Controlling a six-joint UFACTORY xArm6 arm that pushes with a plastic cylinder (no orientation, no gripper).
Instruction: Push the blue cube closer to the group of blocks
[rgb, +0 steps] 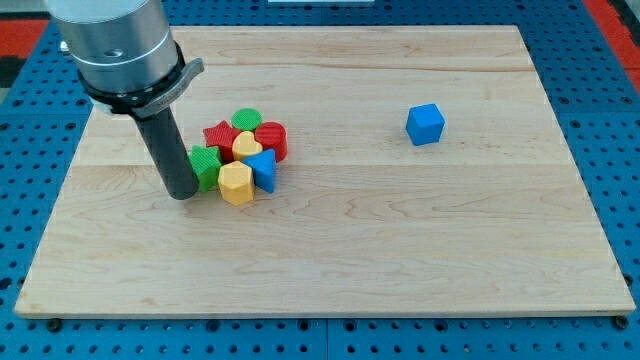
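Note:
The blue cube (425, 124) sits alone on the wooden board, right of centre toward the view's top. The group of blocks lies left of centre: a green star (206, 166), a red star (220, 136), a green cylinder (246, 120), a red cylinder (272, 139), a yellow heart-like block (247, 146), a yellow hexagon (237, 183) and a blue triangular block (264, 168). My tip (182, 193) rests on the board just left of the green star, touching or nearly touching it, far to the left of the blue cube.
The wooden board (400, 250) lies on a blue pegboard table (600, 120). The arm's grey metal body (115, 45) fills the view's top left above the rod.

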